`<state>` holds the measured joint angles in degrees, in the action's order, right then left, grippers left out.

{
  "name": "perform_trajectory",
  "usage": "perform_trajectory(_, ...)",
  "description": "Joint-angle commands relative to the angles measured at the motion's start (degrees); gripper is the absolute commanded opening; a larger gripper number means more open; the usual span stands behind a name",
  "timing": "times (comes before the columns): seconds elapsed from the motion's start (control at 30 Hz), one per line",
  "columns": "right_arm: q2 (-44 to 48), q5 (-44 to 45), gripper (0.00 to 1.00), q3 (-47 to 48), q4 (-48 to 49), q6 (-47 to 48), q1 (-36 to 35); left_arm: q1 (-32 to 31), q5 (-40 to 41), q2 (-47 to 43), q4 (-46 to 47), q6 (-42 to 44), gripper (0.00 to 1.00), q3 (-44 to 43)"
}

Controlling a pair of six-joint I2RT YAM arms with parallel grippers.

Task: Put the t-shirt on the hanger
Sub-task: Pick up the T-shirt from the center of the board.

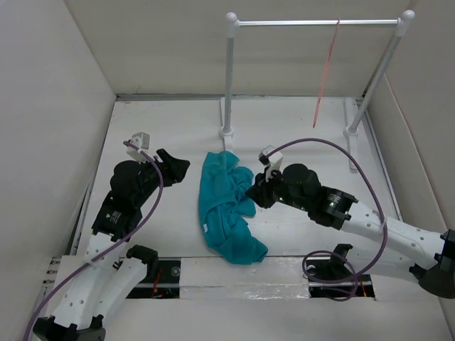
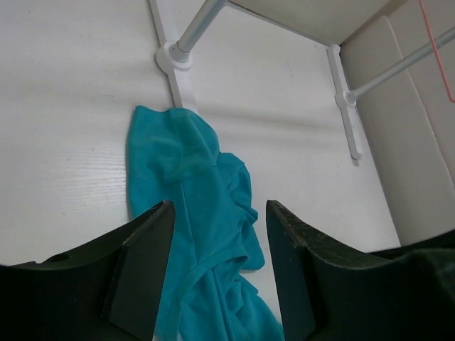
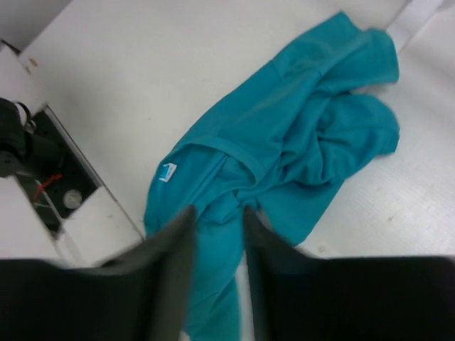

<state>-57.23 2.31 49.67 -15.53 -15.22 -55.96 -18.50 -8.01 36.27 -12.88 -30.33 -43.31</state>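
Dark fingers [image 2: 142,263] of the left tool [image 2: 220,213] filled the bottom of its wrist view, spread wide and empty. That arm was bent, aiming the tool at the t-shirt [image 1: 224,206] from just beside its left edge. The teal shirt lay crumpled on the white counter [image 1: 163,128], before the left post of the rail [image 1: 316,23]. At the shirt's right edge the right tool [image 3: 217,213] reached in. Its blurred fingers stood close together over the fabric; whether they pinched it could not be told. Farther right, the red hanger [image 1: 325,74] hung from the rail, seen edge-on, its hook unclear.
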Motion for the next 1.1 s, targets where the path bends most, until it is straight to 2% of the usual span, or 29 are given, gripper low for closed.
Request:
perform_trajectory(0.0,-3.40,-1.87,0.19,0.25,7.86,0.98,-0.46,0.22,-1.22,-0.24,2.08,0.79,0.51,-0.10)
perform_trajectory(0.03,-6.02,-3.78,0.00,0.16,8.93,1.07,-0.46,0.22,-1.13,-0.50,2.07,0.97,0.51,-0.20)
perform_trajectory(0.17,-12.53,-2.67,0.00,0.86,13.50,0.73,-0.46,0.22,-3.93,-0.68,3.04,1.41,0.48,-0.19)
perform_trajectory(0.27,-18.59,-0.11,0.00,2.62,14.91,0.90,0.24,0.22,-7.36,-1.90,3.13,2.64,0.42,-0.72)
perform_trajectory(0.3,-20.10,0.76,0.05,4.63,14.39,0.72,0.76,0.22,-7.72,-2.60,4.00,2.81,0.37,-0.46)
perform_trajectory(0.33,-21.68,1.29,0.15,5.60,13.95,0.63,0.77,0.22,-8.07,-3.31,4.88,2.90,0.34,-0.55)
perform_trajectory(0.37,-23.09,1.21,0.30,6.31,13.69,0.55,1.38,0.22,-8.16,-4.88,5.23,3.17,0.32,-1.07)
perform_trajectory(0.47,-27.75,0.42,0.47,7.89,14.65,0.20,1.99,0.22,-7.72,-6.91,5.15,4.31,0.27,-3.53)
perform_trajectory(0.57,-30.39,2.35,0.54,8.69,14.91,-0.68,2.52,0.22,-11.04,-6.31,6.29,4.92,0.27,-3.80)
perform_trajectory(0.7,-34.16,1.56,0.56,8.86,18.34,-1.74,4.37,0.22,-17.20,-4.72,5.85,7.47,0.22,-2.40)
perform_trajectory(0.87,-39.52,-1.68,0.58,11.23,20.36,-2.09,5.60,0.22,-21.96,-7.26,7.79,10.19,0.26,-1.77)
perform_trajectory(0.9,-40.41,-1.78,0.56,12.80,20.36,-2.09,5.60,0.22,-21.96,-7.53,7.87,10.72,0.29,-1.87)
perform_trajectory(0.93,-41.28,-4.48,0.50,13.95,19.67,-1.92,5.60,0.22,-22.22,-7.53,8.22,10.90,0.30,-1.87)
perform_trajectory(0.97,-41.99,-4.59,0.23,15.01,18.88,-1.74,5.60,0.22,-22.40,-6.57,8.05,11.16,0.32,-2.65)
perform_trajectory(1.07,-42.61,-2.92,0.00,15.55,20.45,-2.44,6.30,0.22,-24.42,-4.20,6.55,12.13,0.34,-4.32)
